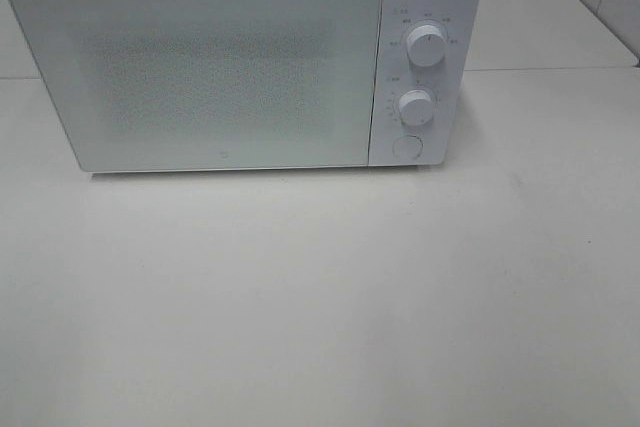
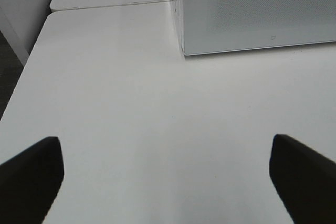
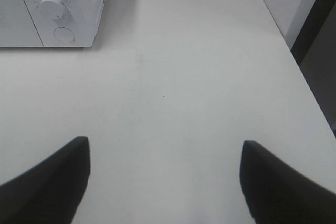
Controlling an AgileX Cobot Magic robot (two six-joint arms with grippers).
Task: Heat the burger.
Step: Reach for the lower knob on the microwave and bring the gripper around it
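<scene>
- A white microwave oven (image 1: 220, 67) stands at the back of a white table (image 1: 320, 297), its door (image 1: 200, 72) closed.
- The door panel is frosted and shows nothing of the inside.
- On the control strip to the right of the door sit an upper knob (image 1: 427, 47), a lower knob (image 1: 416, 107) and a round button (image 1: 406, 146) beneath them.
- The burger shows in none of the views; whether it lies behind the closed door cannot be told.
- The left gripper (image 2: 165, 148) hovers over bare tabletop in front of the oven's left corner, its dark fingers (image 2: 31, 177) spread wide and released, nothing between them.
- The right gripper (image 3: 165, 145) hovers over the table to the right of the oven's control side, fingers (image 3: 273, 182) also parted and empty.
- Neither arm appears in the high view.
</scene>
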